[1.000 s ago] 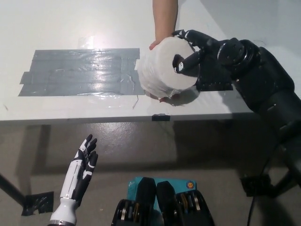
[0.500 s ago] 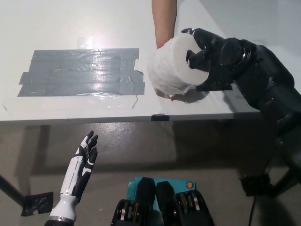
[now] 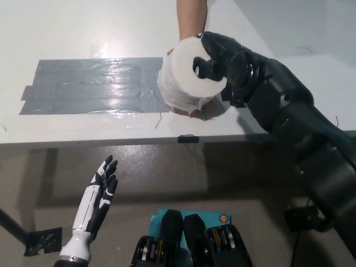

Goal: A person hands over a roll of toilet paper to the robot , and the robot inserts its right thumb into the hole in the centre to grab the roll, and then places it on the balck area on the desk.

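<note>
Toilet paper roll (image 3: 186,78) sits above the desk (image 3: 67,22), just right of the grey taped area (image 3: 92,86). Right hand (image 3: 219,53) meets its right side, a person's hand (image 3: 186,108) behind and beneath. Left hand (image 3: 97,197) hangs below the desk's front edge.

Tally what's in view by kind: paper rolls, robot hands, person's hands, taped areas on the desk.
Toilet paper roll: 1
Robot hands: 2, the black right hand at the roll's hole and the white left hand resting below the desk edge
Person's hand, behind the roll: 1
Taped areas on the desk: 2, the grey one and the black one partly hidden by the right hand
Total: 6
</note>
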